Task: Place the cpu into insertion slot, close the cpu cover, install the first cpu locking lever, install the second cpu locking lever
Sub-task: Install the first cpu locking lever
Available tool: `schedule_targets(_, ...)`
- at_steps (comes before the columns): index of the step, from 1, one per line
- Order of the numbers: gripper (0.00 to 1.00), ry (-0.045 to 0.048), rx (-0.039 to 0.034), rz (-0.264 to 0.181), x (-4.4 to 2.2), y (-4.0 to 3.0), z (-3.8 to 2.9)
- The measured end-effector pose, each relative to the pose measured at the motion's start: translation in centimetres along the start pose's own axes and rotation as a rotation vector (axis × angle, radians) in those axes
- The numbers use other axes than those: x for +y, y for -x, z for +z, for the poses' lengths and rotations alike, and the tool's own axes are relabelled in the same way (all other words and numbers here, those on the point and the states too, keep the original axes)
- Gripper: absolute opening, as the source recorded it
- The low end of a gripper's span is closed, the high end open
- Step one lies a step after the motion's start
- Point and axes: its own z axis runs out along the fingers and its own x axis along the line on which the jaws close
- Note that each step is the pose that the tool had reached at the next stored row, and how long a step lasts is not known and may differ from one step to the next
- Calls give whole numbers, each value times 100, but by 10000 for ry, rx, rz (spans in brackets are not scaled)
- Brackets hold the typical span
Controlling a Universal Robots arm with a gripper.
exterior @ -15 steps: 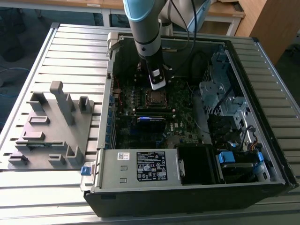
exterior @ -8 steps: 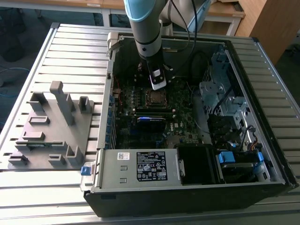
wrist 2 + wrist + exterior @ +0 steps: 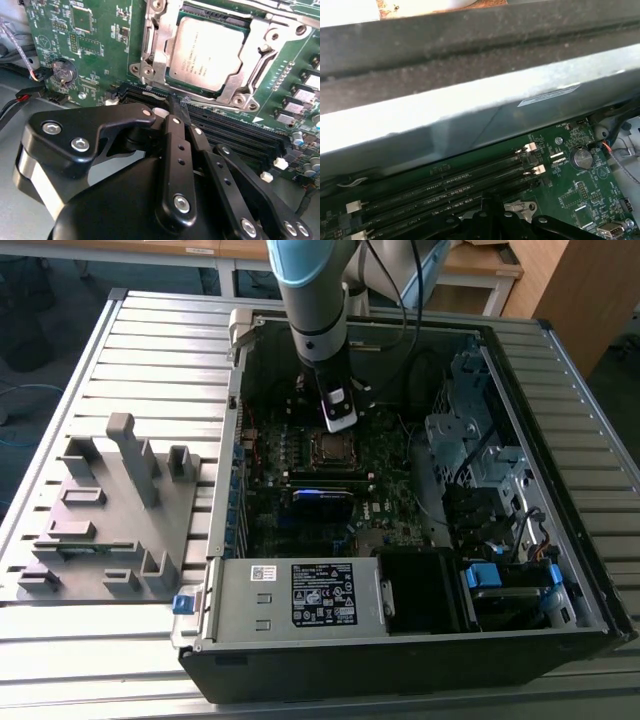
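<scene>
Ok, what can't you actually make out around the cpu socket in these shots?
Second wrist view: the cpu cover runs off the picture's edge, and the gripper blocks part of the memory slots.
Exterior view: the cpu is too small to show how it is latched; the arm hides part of the motherboard behind it.

We count one cpu [image 3: 207, 52], one cpu cover [image 3: 262, 47], one round coin cell [image 3: 63, 71] and two white slot latches [image 3: 280, 163] in the second wrist view, and one robot arm [image 3: 312, 300], one open computer case [image 3: 400, 675] and one grey moulded fixture [image 3: 110, 530] in the exterior view.
</scene>
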Motion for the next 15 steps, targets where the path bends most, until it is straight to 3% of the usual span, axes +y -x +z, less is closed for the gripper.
schedule_targets(5,10,-42,-13,-11,14,5,5)
schedule_targets(10,10,-188,-58,-53,38,1,13)
schedule_targets(15,10,-214,-66,-61,43,0,14)
